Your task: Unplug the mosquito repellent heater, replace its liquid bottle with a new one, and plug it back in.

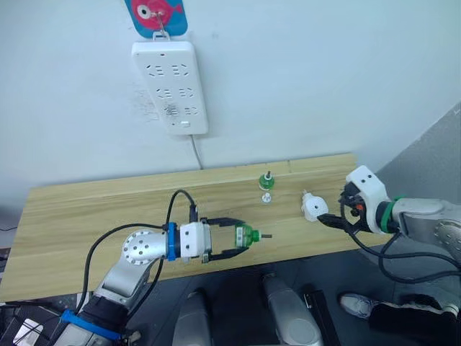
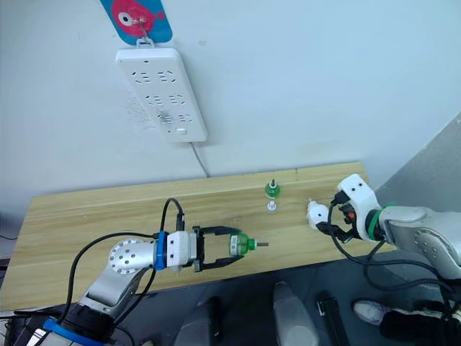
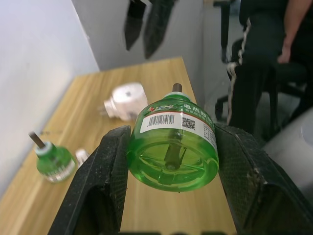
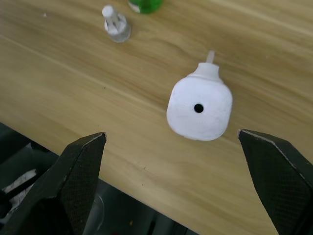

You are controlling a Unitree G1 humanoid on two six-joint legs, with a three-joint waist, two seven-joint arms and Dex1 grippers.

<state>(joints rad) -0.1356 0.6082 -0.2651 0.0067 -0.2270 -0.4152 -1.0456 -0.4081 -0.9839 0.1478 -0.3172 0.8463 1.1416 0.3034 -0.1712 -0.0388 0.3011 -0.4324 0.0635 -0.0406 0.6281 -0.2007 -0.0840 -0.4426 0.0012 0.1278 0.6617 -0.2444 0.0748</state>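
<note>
Left pincer (image 1: 240,243): over the near edge of the tabletop (image 1: 86,216), left of centre, its two black fingers closed on a green liquid bottle (image 1: 248,234), one finger on each side of the body.
Held bottle: lies sideways in the grip, wick stem pointing toward the robot's right. The left wrist view gives the clear base, a barcode and a printed label on its side, which the head views do not resolve.
Power strip (image 1: 171,86): long and white, hung on the wall above the tabletop from a hook on a pink and blue fish-shaped plate (image 1: 156,14); its cord drops to the tabletop's far edge.
Second green bottle (image 1: 266,180): upright near the far edge, right of centre, wick up, apart from both pincers.
Small white cap (image 1: 266,197): on the wood just in front of that bottle, not touching it.
Mosquito repellent heater (image 1: 312,207): unplugged, on the tabletop toward its right end, to the right of the cap.
Right pincer (image 1: 337,215): just right of the heater, fingers spread wide and holding nothing. In the right wrist view the heater (image 4: 199,107) lies between the two open fingers, touched by neither, its top hole facing the camera and a prong showing at its far side; the left head view also shows the hole.
Person: dark clothes, seated beyond the tabletop's end in the left wrist view.
</note>
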